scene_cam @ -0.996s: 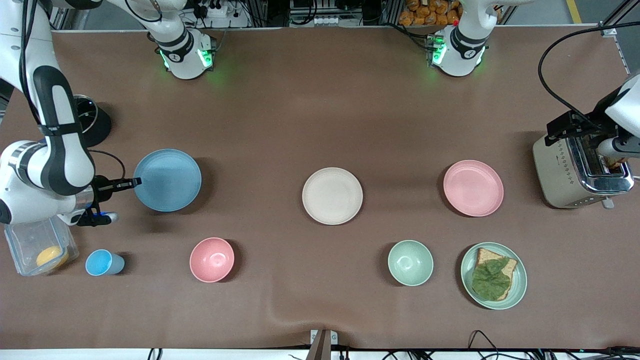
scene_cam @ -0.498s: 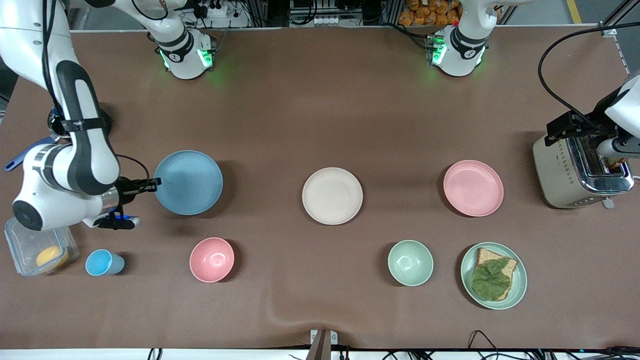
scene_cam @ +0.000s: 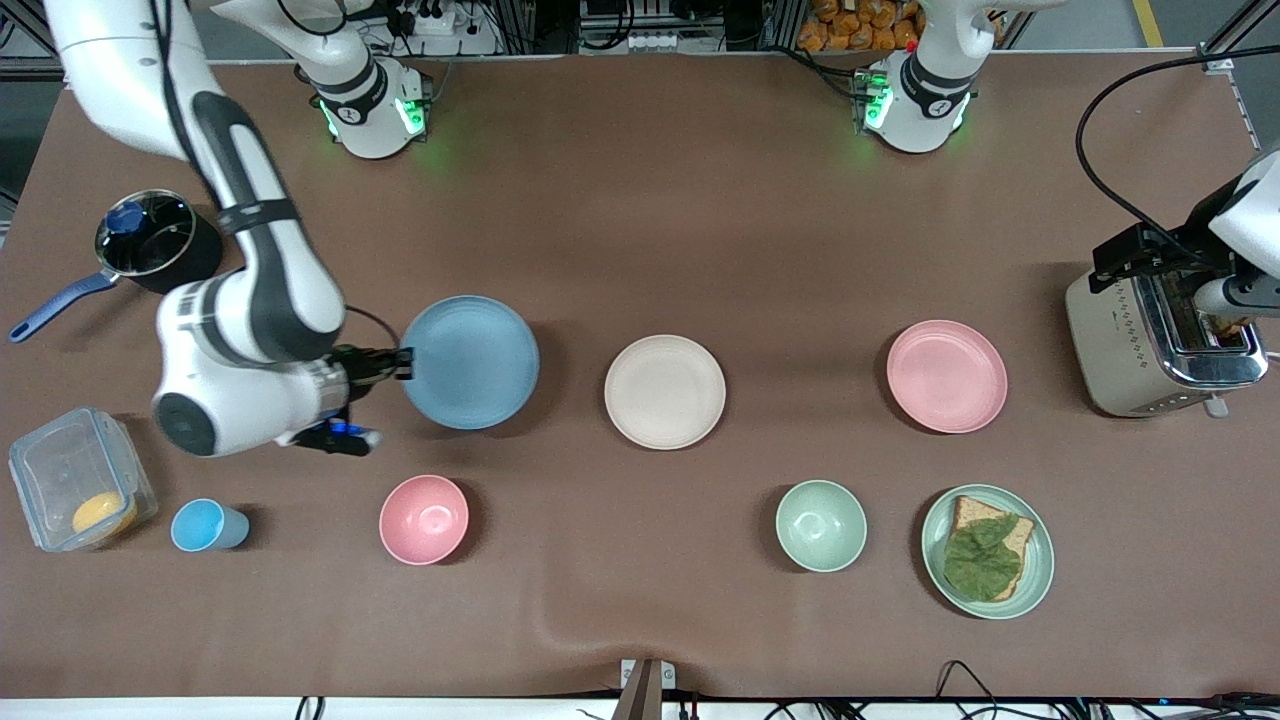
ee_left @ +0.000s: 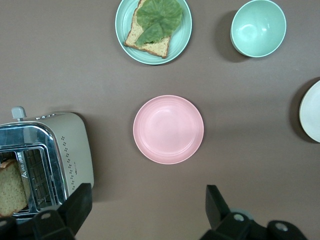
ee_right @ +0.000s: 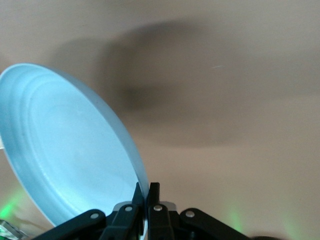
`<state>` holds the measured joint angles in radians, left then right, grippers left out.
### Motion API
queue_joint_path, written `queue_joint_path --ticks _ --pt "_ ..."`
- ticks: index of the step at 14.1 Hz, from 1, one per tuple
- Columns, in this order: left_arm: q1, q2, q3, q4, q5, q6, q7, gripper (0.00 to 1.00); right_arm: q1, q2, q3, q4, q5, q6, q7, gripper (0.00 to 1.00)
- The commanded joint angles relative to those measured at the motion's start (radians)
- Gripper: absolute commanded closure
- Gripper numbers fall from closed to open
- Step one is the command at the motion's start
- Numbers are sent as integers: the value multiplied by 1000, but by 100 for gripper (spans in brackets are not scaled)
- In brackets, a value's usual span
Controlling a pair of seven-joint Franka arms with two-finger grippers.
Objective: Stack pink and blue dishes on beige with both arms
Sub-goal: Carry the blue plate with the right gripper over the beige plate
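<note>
pink plate (scene_cam: 946, 376) sits flat on your table toward the left arm's end, near the toaster (scene_cam: 1160, 340); your left gripper (ee_left: 145, 212) hangs over the toaster, jaws spread wide and empty. beige plate (scene_cam: 665, 391) lies mid-table. your right gripper (scene_cam: 402, 364) pinches the blue plate (scene_cam: 470, 362) by its rim, up in the air beside the beige one.

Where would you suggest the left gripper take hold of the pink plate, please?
At its rim, from above. The pink plate lies flat on the table, so only its thin raised edge fits between the jaws. The open left gripper hangs above the table beside the plate; the rim toward the toaster seems handiest.
</note>
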<state>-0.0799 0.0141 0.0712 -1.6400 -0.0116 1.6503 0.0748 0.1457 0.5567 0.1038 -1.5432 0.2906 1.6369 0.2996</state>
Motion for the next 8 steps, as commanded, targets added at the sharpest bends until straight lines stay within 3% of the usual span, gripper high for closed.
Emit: queue_joint_path --ticks 1,4,8 --pt "2 3 1 15 -8 -14 -12 0 128 46 -4 31 22 85 145 100" --pt "-3 3 1 15 -7 -14 -13 0 224 103 -4 61 74 207 228 100" --pt "2 4 1 14 -8 -14 -12 0 209 98 -9 81 131 201 230 100"
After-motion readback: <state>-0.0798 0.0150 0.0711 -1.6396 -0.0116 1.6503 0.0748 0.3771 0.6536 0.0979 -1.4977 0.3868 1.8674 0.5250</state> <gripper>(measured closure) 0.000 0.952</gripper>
